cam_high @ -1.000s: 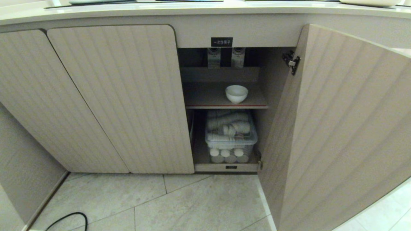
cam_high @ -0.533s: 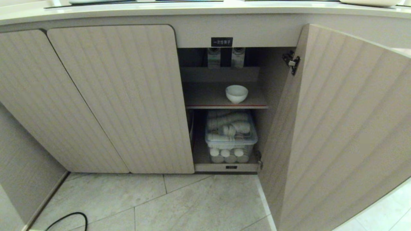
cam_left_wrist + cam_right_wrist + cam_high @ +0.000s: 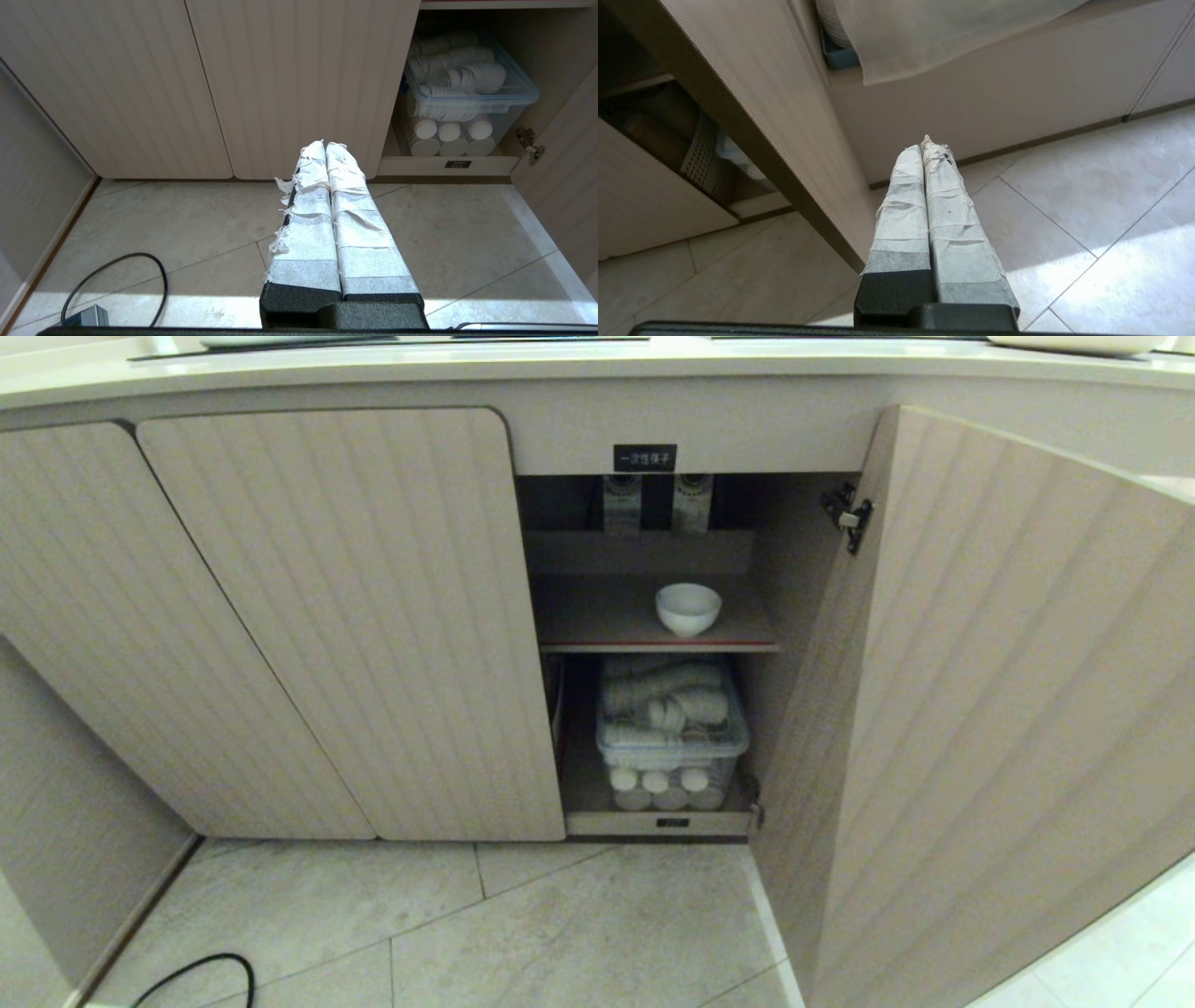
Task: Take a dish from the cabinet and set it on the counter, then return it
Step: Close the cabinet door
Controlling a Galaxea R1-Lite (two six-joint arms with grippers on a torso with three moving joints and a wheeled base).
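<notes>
The dish (image 3: 688,608), a small white bowl, stands upright on the upper red-edged shelf inside the cabinet (image 3: 355,616), whose right door (image 3: 980,709) is swung wide open. The counter (image 3: 597,364) runs along the top of the head view. Neither arm shows in the head view. In its wrist view my left gripper (image 3: 325,145) is shut and empty, low over the floor before the closed doors. My right gripper (image 3: 926,145) is shut too, holding nothing, hanging near the floor beside the open door's lower edge (image 3: 752,140).
A clear plastic bin of stacked white cups (image 3: 672,728) fills the lower shelf. A black label (image 3: 644,457) sits above the opening. A black cable (image 3: 201,971) loops on the tiled floor (image 3: 560,933) at the left. A wall panel (image 3: 56,840) closes the left side.
</notes>
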